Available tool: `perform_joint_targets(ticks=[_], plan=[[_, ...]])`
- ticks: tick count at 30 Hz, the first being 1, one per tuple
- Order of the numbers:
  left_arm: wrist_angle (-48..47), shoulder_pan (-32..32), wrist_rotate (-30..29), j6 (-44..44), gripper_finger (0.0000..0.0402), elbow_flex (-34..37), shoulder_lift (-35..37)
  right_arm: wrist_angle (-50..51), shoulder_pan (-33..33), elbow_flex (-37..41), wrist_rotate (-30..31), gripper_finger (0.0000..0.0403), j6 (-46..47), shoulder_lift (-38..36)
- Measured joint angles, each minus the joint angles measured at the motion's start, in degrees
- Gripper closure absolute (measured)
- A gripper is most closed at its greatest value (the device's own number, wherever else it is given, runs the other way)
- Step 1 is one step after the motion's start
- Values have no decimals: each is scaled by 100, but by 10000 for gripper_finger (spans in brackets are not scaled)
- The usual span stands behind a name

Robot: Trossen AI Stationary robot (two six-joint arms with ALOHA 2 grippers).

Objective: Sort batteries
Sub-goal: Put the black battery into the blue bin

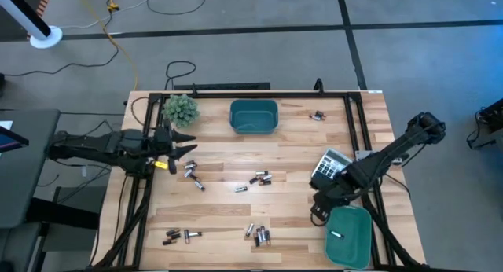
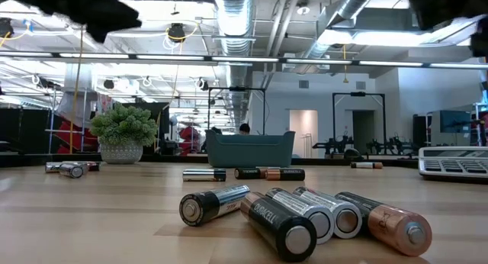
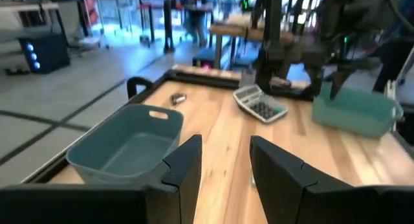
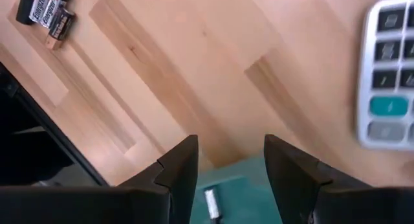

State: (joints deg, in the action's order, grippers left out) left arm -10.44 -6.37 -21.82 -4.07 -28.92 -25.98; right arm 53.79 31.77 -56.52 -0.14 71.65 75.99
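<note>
Small dark and silvery batteries lie on their sides in loose clusters on the wooden table: near the left gripper (image 1: 192, 174), mid-table (image 1: 261, 178), along the near edge (image 1: 258, 234) (image 1: 180, 237), and a few at the far right (image 1: 317, 115). One battery (image 4: 211, 203) lies in the near-right teal bin (image 1: 350, 236). My right gripper (image 4: 229, 146) hangs open above that bin's edge (image 1: 317, 208). My left gripper (image 1: 189, 145) is open above the table's left side, holding nothing (image 3: 226, 146). The far teal bin (image 1: 254, 116) holds nothing that I can see.
A grey-white calculator (image 1: 330, 167) lies just beyond the right gripper. A small potted plant (image 1: 181, 108) stands at the far left corner, close to the left gripper. Black frame rails run along the table's left, right and far edges. Bare wood lies between the clusters.
</note>
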Motion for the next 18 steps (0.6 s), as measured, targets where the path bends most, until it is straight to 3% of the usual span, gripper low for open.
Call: perform_joint_targets(ticks=[4,11,18], plan=[[-536,0,-8,-15,274,-741,-1002,369,-288,-158,0,212,-798,2],[-797,0,113,-928,274,-1672,-2736,1765,-824,-478,101,232,-1045,-9],[-883,0,197,-1782,274,-2520,-4242,1552,-818,-177,891,269,-1829,-739]])
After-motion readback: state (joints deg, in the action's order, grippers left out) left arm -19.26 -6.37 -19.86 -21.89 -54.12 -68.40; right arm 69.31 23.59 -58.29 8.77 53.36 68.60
